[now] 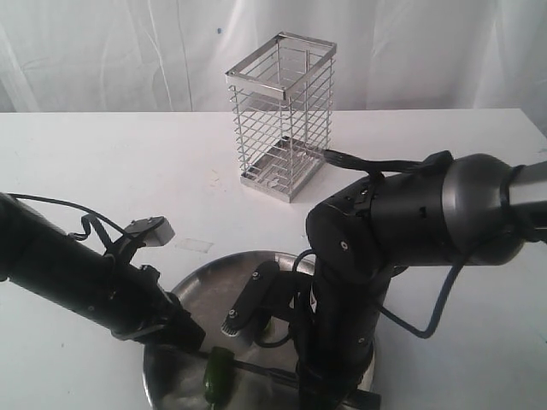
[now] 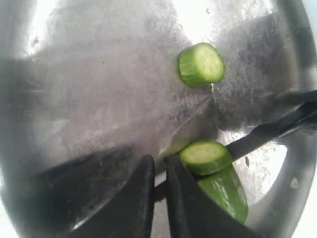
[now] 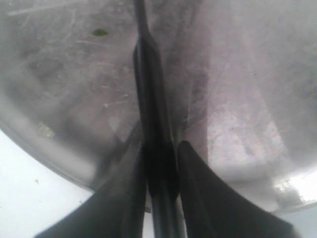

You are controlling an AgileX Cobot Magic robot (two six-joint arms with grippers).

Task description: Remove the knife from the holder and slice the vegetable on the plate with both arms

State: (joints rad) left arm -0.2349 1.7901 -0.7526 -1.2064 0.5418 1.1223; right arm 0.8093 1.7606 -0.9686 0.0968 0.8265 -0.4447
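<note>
Exterior view shows the white counter [image 1: 102, 162] filling the frame, with the empty wire holder [image 1: 280, 115] standing upper centre, well apart from the work. Both black arms crowd the lower half over the steel plate [image 1: 205, 282], whose rim curves out between them at bottom centre.

Judging by this, the knife is already out of the holder and slicing is under way. The right tool [image 3: 159, 148] is pinching the knife [image 3: 148, 89] by its black handle, the blade running away across the plate. In the left wrist view the left tool [image 2: 158, 171] has its fingers nearly pressed together with only a thin gap, just beside the vegetable [image 2: 218, 178] at lower right; whether it actually grips the piece I cannot tell. The dark blade lies against that piece's cut end. One slice [image 2: 200, 64] already lies free in the upper middle of that frame. More cuts appear to remain on the larger piece.

No readable lettering shows on either arm here.
</note>
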